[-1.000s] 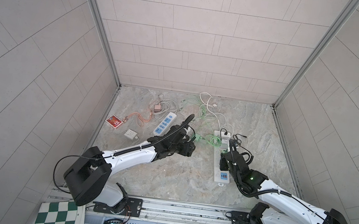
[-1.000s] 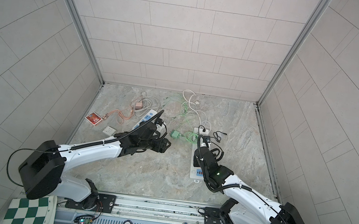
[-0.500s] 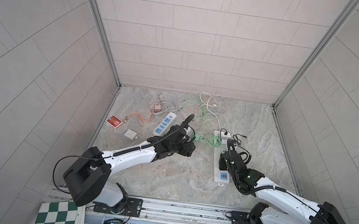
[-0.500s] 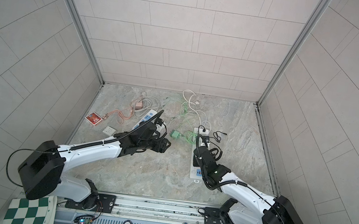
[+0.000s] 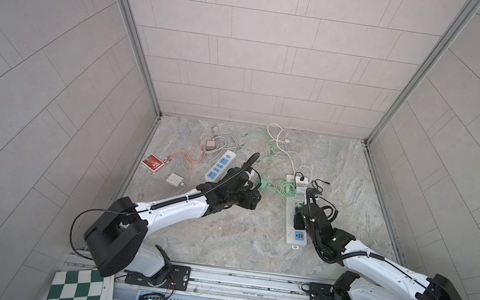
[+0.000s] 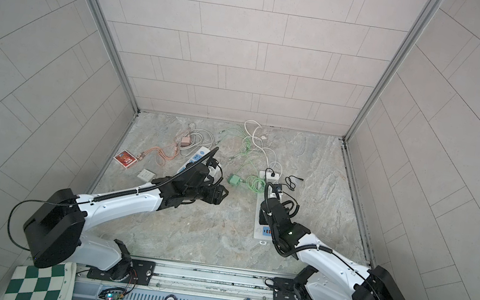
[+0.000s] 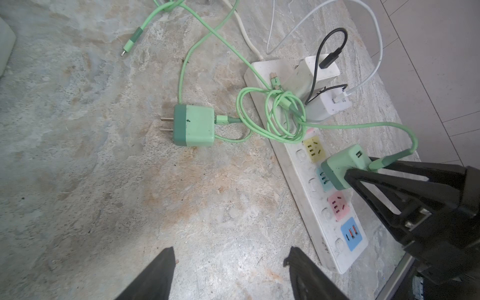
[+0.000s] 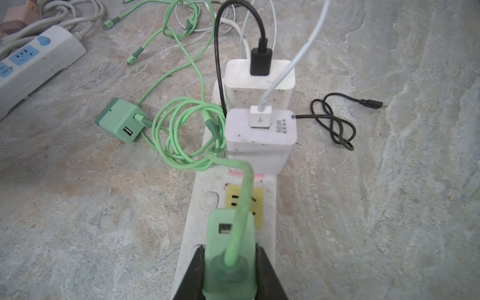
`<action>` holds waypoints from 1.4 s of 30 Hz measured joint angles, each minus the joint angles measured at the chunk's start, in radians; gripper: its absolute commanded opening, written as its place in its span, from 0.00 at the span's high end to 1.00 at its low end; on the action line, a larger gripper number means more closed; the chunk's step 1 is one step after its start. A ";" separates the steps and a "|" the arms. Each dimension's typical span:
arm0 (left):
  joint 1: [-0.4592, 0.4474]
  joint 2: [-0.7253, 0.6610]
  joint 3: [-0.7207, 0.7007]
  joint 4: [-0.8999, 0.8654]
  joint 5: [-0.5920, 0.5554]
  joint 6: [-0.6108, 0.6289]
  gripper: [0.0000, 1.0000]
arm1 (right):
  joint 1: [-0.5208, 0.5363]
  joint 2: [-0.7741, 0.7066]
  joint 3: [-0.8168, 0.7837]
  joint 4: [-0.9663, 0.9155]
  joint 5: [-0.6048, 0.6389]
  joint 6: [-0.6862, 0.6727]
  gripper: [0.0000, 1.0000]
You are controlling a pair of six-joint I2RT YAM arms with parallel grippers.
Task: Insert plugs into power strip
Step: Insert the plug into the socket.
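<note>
Right arm shifted slightly; right gripper (image 8: 230, 253) clamped mint plug (image 8: 215, 241) over power strip (image 8: 197, 220); left gripper (image 7: 230, 253) stood apart.

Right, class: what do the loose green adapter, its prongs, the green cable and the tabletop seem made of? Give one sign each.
Loose green adapter: likely matte plastic, smooth moulded faces. Prongs: metal, brassy glint. Green cable: probably soft rubbery sheath, limp loops. Tabletop: veined stone look; real or printed, unclear.
</note>
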 measured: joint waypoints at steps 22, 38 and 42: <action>0.000 -0.022 -0.002 0.000 0.008 0.000 0.25 | 0.000 0.011 -0.030 0.059 0.004 0.032 1.00; 0.010 -0.036 -0.015 0.013 -0.034 0.001 0.24 | 0.064 0.062 -0.050 0.041 0.069 0.184 1.00; 0.014 0.003 0.006 0.007 -0.040 0.014 0.23 | 0.074 0.101 -0.016 0.003 0.095 0.204 1.00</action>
